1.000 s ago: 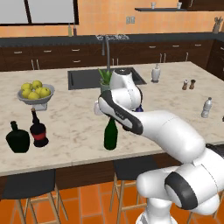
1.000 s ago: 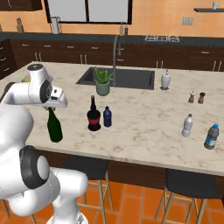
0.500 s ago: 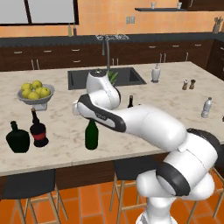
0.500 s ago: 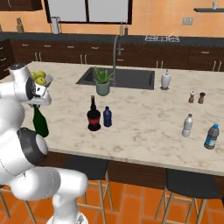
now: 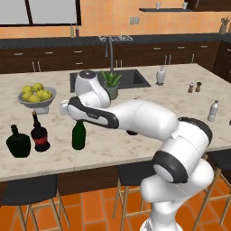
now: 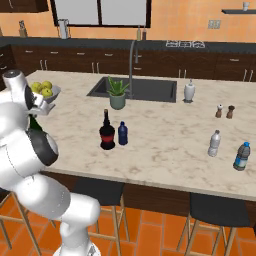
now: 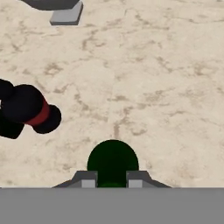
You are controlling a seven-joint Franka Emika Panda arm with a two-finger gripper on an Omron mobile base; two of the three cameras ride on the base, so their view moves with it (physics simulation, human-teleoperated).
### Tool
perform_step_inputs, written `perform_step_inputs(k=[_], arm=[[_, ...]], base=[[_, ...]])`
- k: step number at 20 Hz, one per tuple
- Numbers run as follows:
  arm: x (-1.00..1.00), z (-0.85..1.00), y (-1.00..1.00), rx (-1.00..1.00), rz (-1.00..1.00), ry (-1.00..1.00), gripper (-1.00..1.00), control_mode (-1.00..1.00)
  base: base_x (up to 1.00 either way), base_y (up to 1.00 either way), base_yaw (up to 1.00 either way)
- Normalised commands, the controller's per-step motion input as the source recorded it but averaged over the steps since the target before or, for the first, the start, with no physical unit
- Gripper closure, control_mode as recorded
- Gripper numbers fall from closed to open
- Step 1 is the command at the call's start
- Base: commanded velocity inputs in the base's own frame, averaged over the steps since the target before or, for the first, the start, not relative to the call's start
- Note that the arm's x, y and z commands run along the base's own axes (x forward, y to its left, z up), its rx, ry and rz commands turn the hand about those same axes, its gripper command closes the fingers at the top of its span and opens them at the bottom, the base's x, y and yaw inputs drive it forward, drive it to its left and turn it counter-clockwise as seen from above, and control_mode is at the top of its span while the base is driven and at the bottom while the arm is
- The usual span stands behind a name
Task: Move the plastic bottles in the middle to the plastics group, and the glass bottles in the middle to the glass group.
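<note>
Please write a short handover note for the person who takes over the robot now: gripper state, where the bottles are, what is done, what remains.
Gripper: shut on the green wine bottle, gripped at the neck, near the glass group at the counter's left end.
Glass group: black-green flask and a red-label bottle stand just left of the green bottle.
Middle: a second red-label bottle and the dark-blue bottle stand side by side, untouched.
Plastics group: clear bottle at the right end.
Left: release the green bottle, then move the two middle bottles.
</note>
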Motion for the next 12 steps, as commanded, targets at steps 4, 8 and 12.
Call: perform_step_inputs(k=[4,8,12], arm=[[0.13,-0.11,0.4,0.12,0.0,-0.14,1.0,-1.0],[0.14,-0.23,0.25,0.15,0.0,-0.14,1.0,-1.0],[0.21,-0.27,0.21,0.12,0.0,-0.03,1.0,-1.0]], base=[[0.0,0.0,0.0],[0.0,0.0,0.0],[0.0,0.0,0.0]])
